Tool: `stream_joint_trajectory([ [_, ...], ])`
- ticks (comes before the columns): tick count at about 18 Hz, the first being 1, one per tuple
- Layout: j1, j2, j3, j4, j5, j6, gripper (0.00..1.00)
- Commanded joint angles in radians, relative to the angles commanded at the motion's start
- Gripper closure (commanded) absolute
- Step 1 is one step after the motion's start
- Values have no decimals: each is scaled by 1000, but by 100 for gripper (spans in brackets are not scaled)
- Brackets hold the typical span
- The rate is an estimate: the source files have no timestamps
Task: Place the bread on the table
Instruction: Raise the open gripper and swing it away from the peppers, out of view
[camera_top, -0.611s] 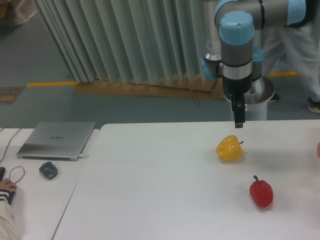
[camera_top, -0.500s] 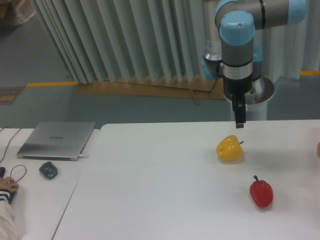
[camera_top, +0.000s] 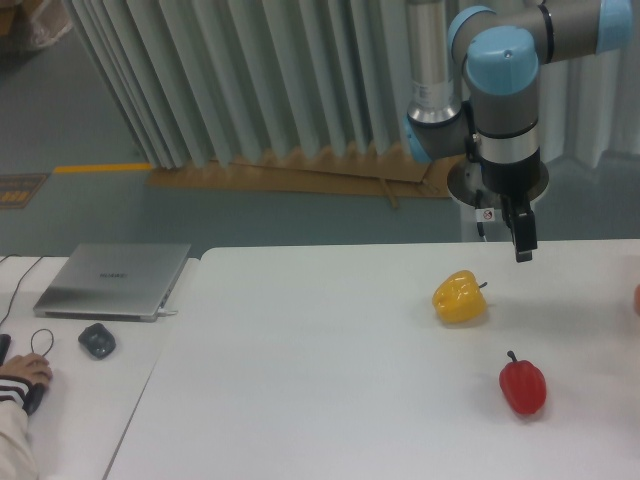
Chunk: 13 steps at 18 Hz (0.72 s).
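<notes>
The bread is out of view; only a small orange-red sliver (camera_top: 637, 298) shows at the right frame edge, and I cannot tell what it is. My gripper (camera_top: 523, 247) hangs just above the far edge of the white table (camera_top: 320, 400), up and to the right of the yellow bell pepper (camera_top: 460, 297). Its dark fingers point down and appear edge-on as one narrow piece, so any gap between them is hidden. Nothing visible is held in them.
A red bell pepper (camera_top: 523, 387) lies on the table in front of the yellow one. To the left is a narrower desk with a closed laptop (camera_top: 113, 279), a mouse (camera_top: 96, 340) and a person's hand (camera_top: 25, 372) at its edge.
The arm has swung to the right, carrying the gripper from above the yellow pepper's right side to further right. The person standing behind the robot has gone from view.
</notes>
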Motion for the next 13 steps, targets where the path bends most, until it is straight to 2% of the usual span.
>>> stream_joint_trajectory([
  [11, 6, 2, 2, 0, 0, -2, 0],
  [13, 29, 3, 3, 0, -3, 1, 0],
])
